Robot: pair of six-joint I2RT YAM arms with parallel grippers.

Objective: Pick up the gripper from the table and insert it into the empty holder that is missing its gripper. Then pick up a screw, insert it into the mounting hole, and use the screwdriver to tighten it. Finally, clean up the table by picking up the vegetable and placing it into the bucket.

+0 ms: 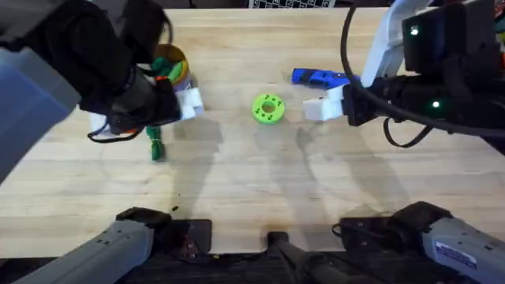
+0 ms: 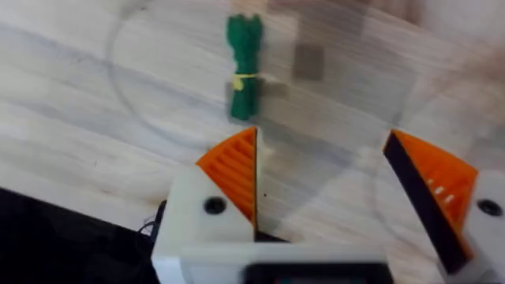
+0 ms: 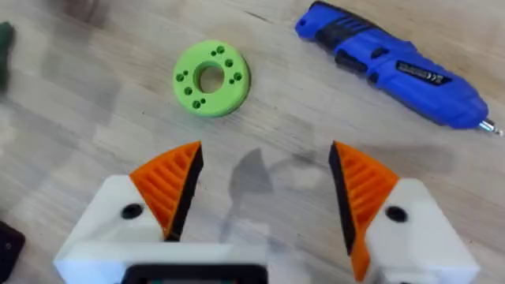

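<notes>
On the wooden surface (image 1: pixel 252 181) near the arms' bases, the vegetable (image 1: pixel 155 145) lay flat just below the left gripper (image 2: pixel 323 185), whose jaws stood apart and empty. Beyond it sat the bucket (image 1: pixel 175 65), with the screwdriver (image 3: pixel 394 63) lying past the right gripper (image 3: pixel 264 185), also spread and empty. Such a thin vegetable could probably slip sideways if the jaws closed off-centre.

We see a pale wooden table (image 1: pixel 237 181). On it lie the vegetable (image 1: pixel 155 145), the bucket (image 1: pixel 175 65) beyond it, a lime-green disc with holes (image 1: pixel 268 109) mid-table, and the blue screwdriver (image 1: pixel 319 77) nearby.
</notes>
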